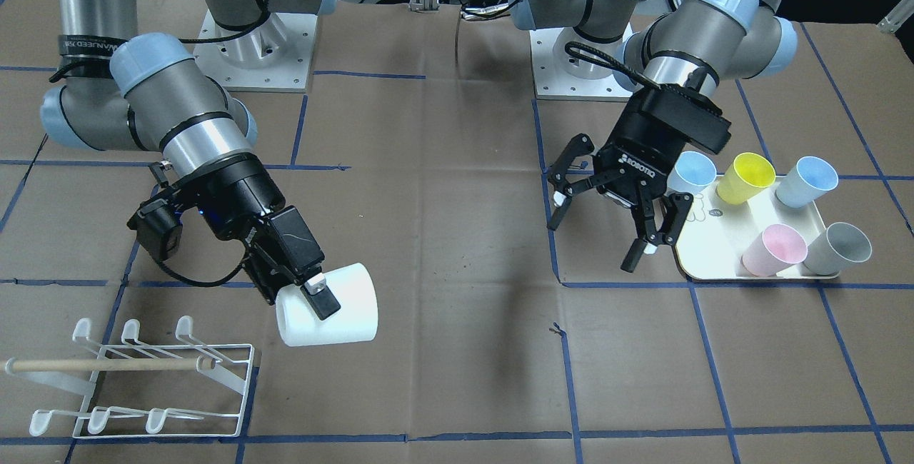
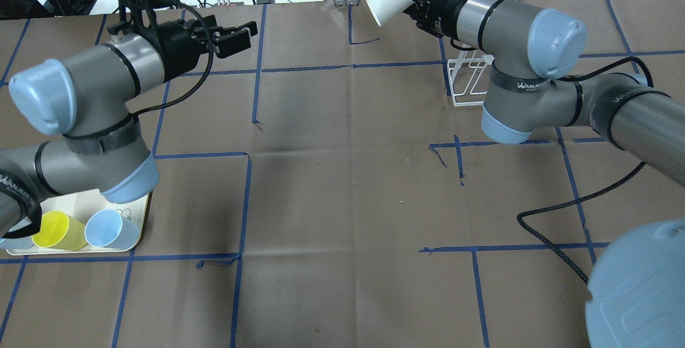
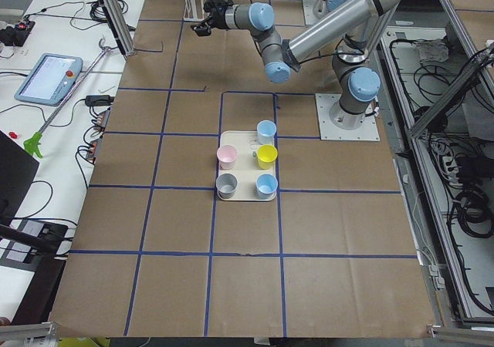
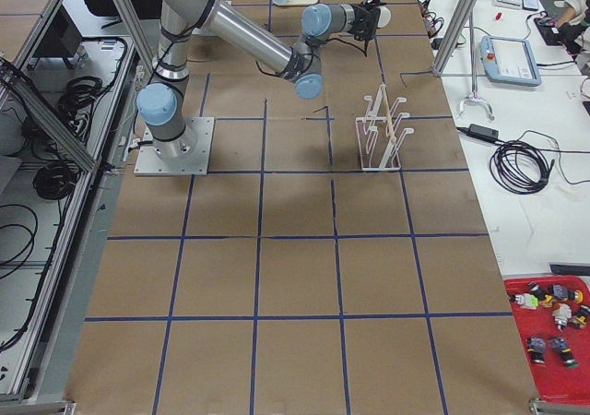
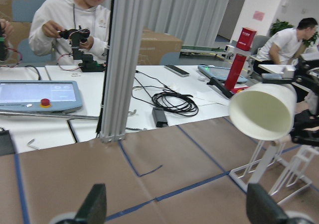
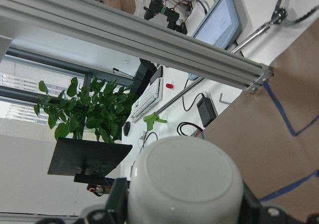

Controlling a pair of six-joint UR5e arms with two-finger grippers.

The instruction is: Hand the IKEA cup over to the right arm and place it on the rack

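My right gripper (image 1: 298, 298) is shut on a white IKEA cup (image 1: 335, 307) and holds it tilted on its side in the air, up and to the side of the white wire rack (image 1: 136, 378). The cup also shows in the overhead view (image 2: 382, 0), in the left wrist view (image 5: 261, 109), and base-on in the right wrist view (image 6: 184, 184). The rack (image 2: 465, 83) is partly hidden by the right arm (image 2: 514, 21). My left gripper (image 1: 598, 237) is open and empty beside the tray, apart from the cup; it also shows in the overhead view (image 2: 235, 37).
A cream tray (image 1: 696, 264) by the left arm holds several coloured cups, among them a yellow cup (image 1: 746, 177), a pink cup (image 1: 775, 250) and a grey cup (image 1: 839, 248). Blue tape lines cross the brown table. People sit at desks beyond the table's far edge.
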